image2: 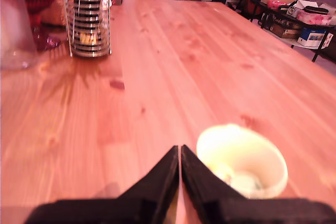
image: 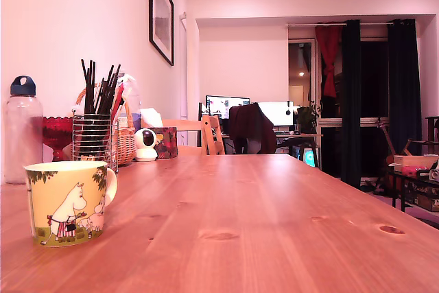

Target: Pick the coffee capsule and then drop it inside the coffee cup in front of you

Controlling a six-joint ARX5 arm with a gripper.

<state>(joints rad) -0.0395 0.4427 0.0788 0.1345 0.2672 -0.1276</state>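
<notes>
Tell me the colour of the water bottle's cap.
Dark blue cap; the exterior view shows it best.

Cup sits on table at exterior view's left, handle twd view's right. Behind it: bottle w/ blue cap, mesh holder of black sticks, basket. My gripper isn't visible here.

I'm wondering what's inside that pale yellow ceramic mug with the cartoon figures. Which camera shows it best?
The wrist view: it looks down into the pale yellow ceramic mug, though its contents are blurred. The exterior view shows only the mug's printed side and handle.
</notes>
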